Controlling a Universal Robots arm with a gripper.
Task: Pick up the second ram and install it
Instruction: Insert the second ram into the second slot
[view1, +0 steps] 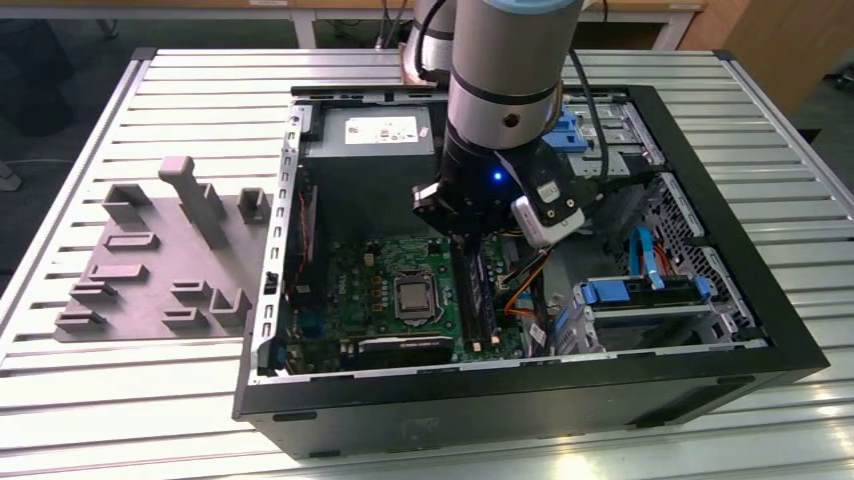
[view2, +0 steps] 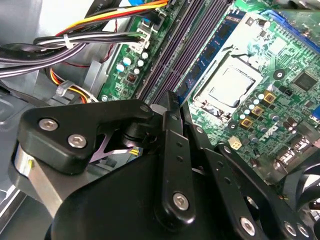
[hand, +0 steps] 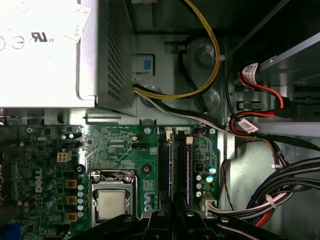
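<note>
Inside the open computer case (view1: 747, 330), my gripper (view1: 465, 245) hangs over the memory slots of the green motherboard (view1: 358, 290). Its fingers look shut on the second ram (view1: 477, 300), a long dark stick standing on edge along a slot just to the exterior view's right of the processor (view1: 415, 297). In the first wrist view the ram (hand: 173, 170) runs edge-on away from the gripper (hand: 172, 216), between the black slots. In the second wrist view the fingertips (view2: 169, 102) sit close together above the purple-black slots (view2: 175, 45).
A grey fixture block (view1: 160, 260) with upright posts stands on the slatted table at the exterior view's left. The power supply (view1: 367, 140) sits in the case's far left corner. Cable bundles (hand: 280, 190) and a blue-tabbed drive cage (view1: 641, 295) crowd the exterior view's right side.
</note>
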